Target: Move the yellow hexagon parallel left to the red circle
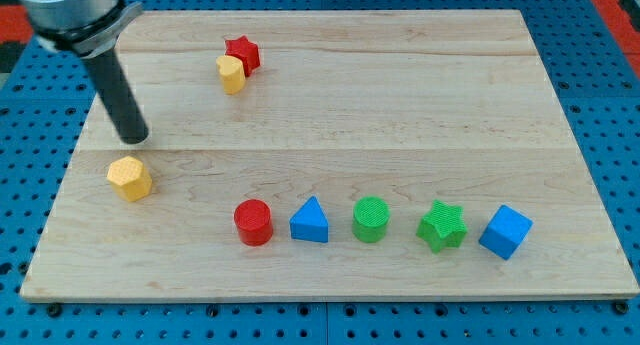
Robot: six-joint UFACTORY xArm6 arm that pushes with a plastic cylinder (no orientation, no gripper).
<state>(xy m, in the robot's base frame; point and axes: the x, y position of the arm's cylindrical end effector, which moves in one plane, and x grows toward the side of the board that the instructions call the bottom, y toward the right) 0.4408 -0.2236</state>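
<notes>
The yellow hexagon point(130, 178) lies on the wooden board at the view's left. The red circle point(253, 222) stands lower and to the right of it, at the left end of a row of blocks. My tip point(134, 139) rests on the board just above the yellow hexagon, a small gap apart from it. The dark rod rises from the tip toward the view's upper left corner.
In the row right of the red circle stand a blue triangle point(310, 221), a green circle point(371, 219), a green star point(441, 226) and a blue cube point(505, 232). A red star point(242, 52) touches a small yellow block point(231, 73) near the top. The board edge point(330, 297) runs along the bottom.
</notes>
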